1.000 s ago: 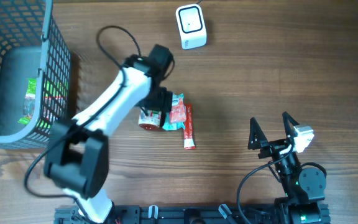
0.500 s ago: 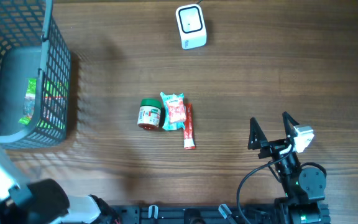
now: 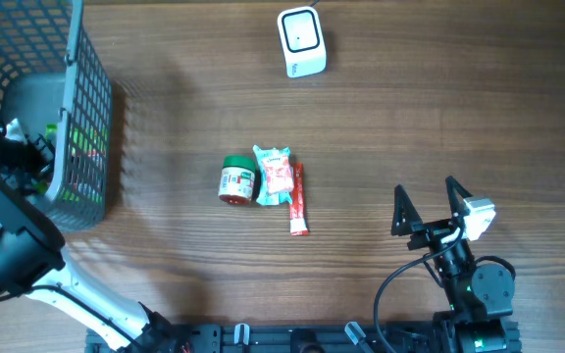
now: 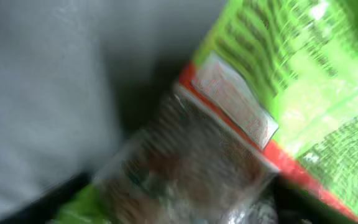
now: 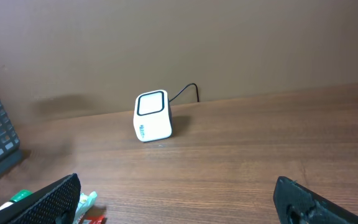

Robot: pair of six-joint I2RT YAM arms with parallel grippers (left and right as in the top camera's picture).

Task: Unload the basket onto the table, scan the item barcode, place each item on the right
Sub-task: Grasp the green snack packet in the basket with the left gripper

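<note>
A green snack packet [image 4: 291, 74] with a red band and a white label fills the blurred left wrist view at very close range. It lies in the grey wire basket [image 3: 86, 118] at the table's left, where it shows as the green packet [image 3: 67, 145]. My left gripper [image 3: 27, 147] reaches down into the basket right at that packet; its jaws are too blurred to read. The white barcode scanner [image 3: 302, 41] stands at the far middle and shows again as the scanner [image 5: 152, 116]. My right gripper [image 5: 179, 205] is open and holds nothing, near the front right as gripper [image 3: 426, 201].
A green-lidded jar [image 3: 235, 180], a pink packet [image 3: 277, 176] and a red tube [image 3: 299, 200] lie together mid-table. The scanner's cable runs off the far edge. The basket's wire walls enclose the left arm's end.
The left arm has swung away from the items at mid-table to the far left and lowered its gripper into the basket onto the green packet. The right arm has not moved.
</note>
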